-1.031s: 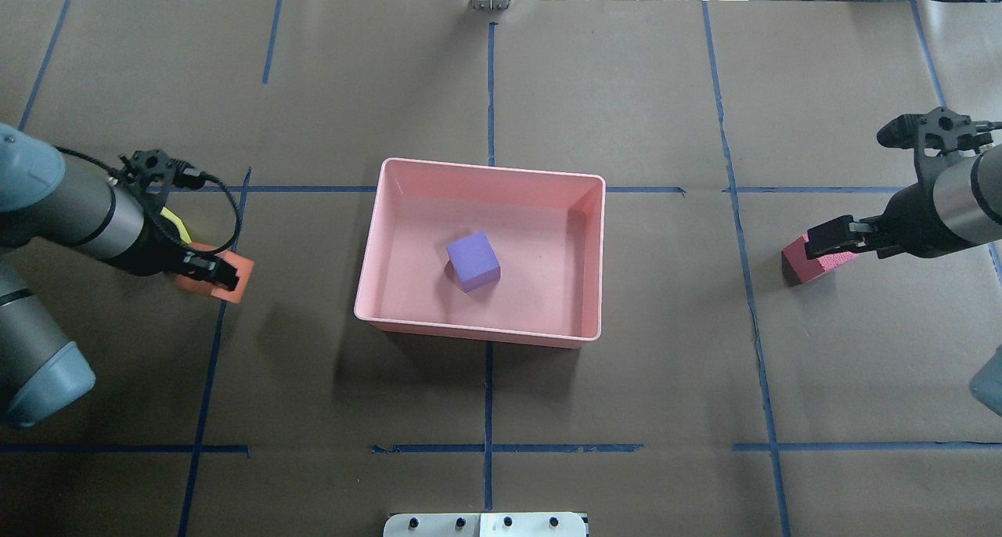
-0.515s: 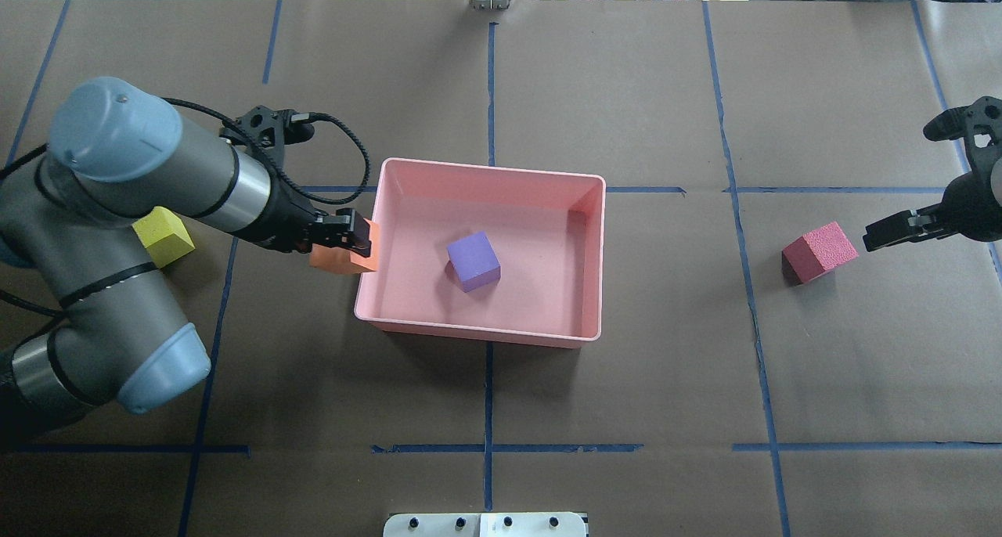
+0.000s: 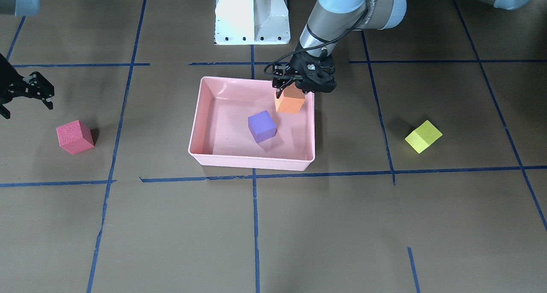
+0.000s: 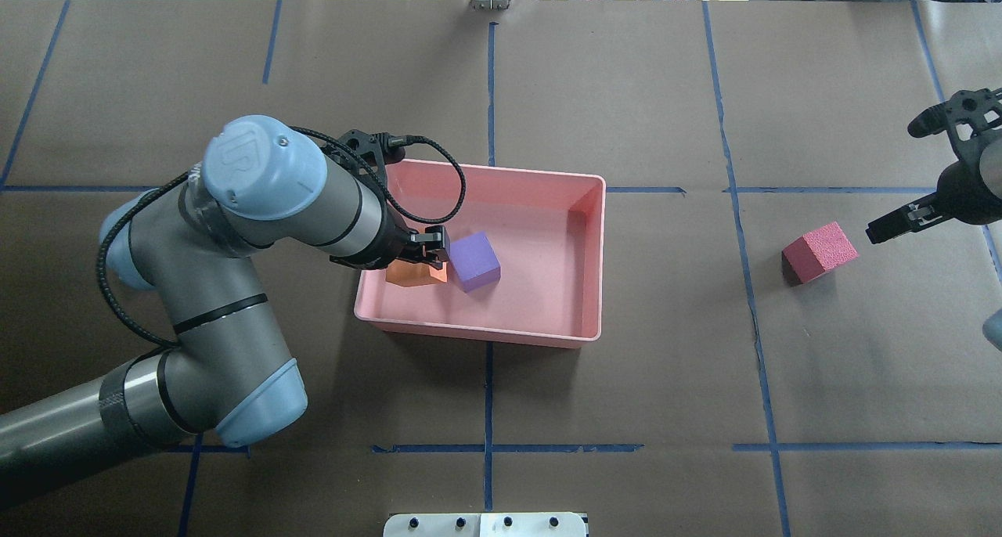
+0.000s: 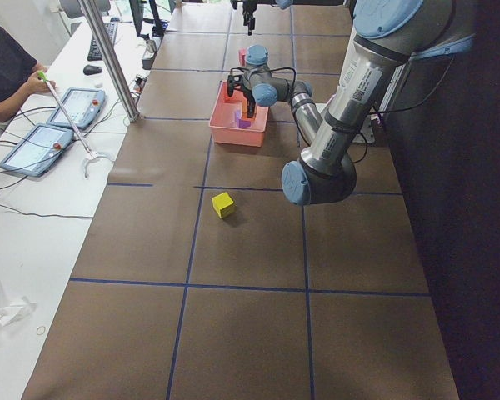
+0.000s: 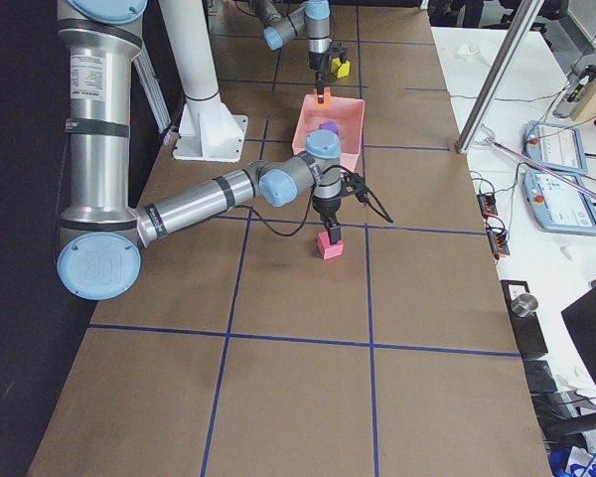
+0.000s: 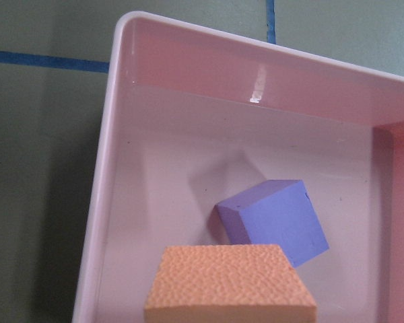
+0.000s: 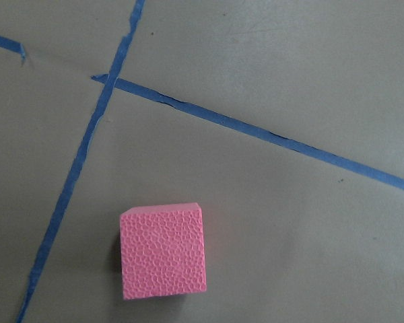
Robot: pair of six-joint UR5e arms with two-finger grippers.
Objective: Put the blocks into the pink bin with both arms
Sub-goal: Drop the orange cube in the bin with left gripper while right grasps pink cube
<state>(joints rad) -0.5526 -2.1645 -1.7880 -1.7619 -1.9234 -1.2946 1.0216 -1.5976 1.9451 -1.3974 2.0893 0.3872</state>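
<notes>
My left gripper [image 4: 429,249] is shut on the orange block [image 4: 413,274] and holds it inside the pink bin [image 4: 485,335], near the bin's left wall. The orange block [image 3: 290,101] hangs next to the purple block [image 3: 261,126], which lies on the bin floor. In the left wrist view the orange block [image 7: 232,282] fills the bottom edge below the purple block [image 7: 276,222]. The red block [image 4: 818,252] sits on the table at the right. My right gripper [image 4: 892,225] is open, just to the right of it and apart from it. The yellow-green block [image 3: 423,136] rests on the table left of the bin.
The white pedestal [image 3: 252,15] stands behind the bin at the robot's side. Blue tape lines cross the brown table cover. A side table with tablets [image 5: 42,146] and a person's arm runs along the far edge. The left arm's elbow [image 4: 258,169] hangs over the table left of the bin.
The left arm carried the orange block from the table's left side over the rim into the bin. The right gripper drew back from the red block to the right.
</notes>
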